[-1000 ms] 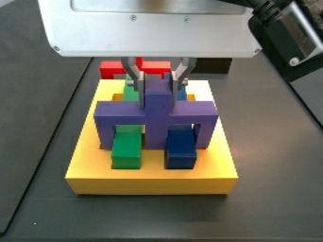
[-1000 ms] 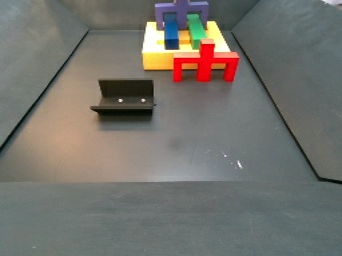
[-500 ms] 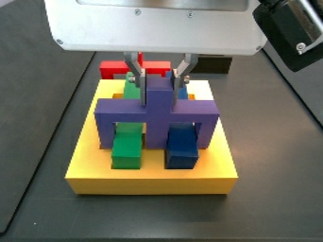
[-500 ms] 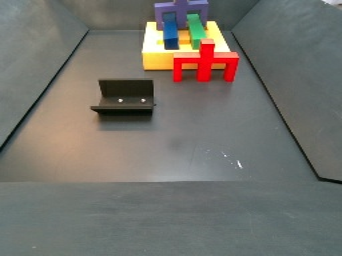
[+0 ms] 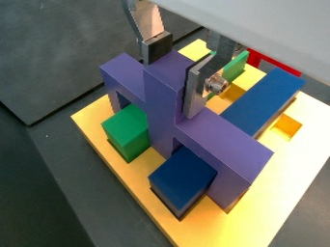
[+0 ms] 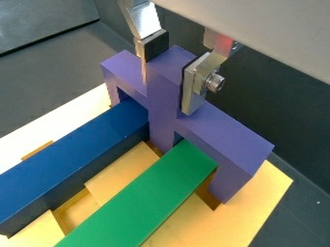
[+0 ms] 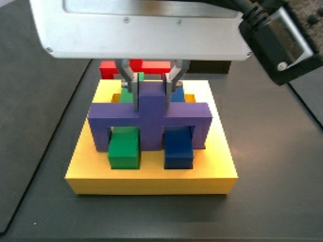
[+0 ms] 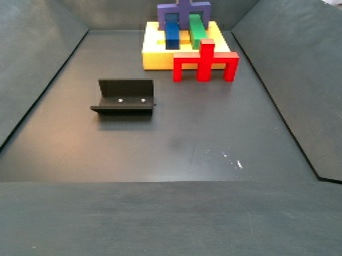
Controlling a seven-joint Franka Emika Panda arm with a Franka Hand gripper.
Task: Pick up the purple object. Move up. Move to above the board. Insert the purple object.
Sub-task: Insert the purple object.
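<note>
Now our tool [image 5: 177,66] clasps the purple object's [image 5: 194,135] upright bar; it straddles green [image 6: 129,205] and blue [image 6: 65,170] bars slotted in the board [image 7: 151,175] on the dark table [image 8: 174,140].

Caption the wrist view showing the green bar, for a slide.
Gripper straddling the purple object's upright bar above the board, bridging green bar and blue bar.

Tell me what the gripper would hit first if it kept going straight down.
The gripper straddles the purple object's upright bar, so its fingers would likely meet that piece's flat bridge first, with the board below.
</note>
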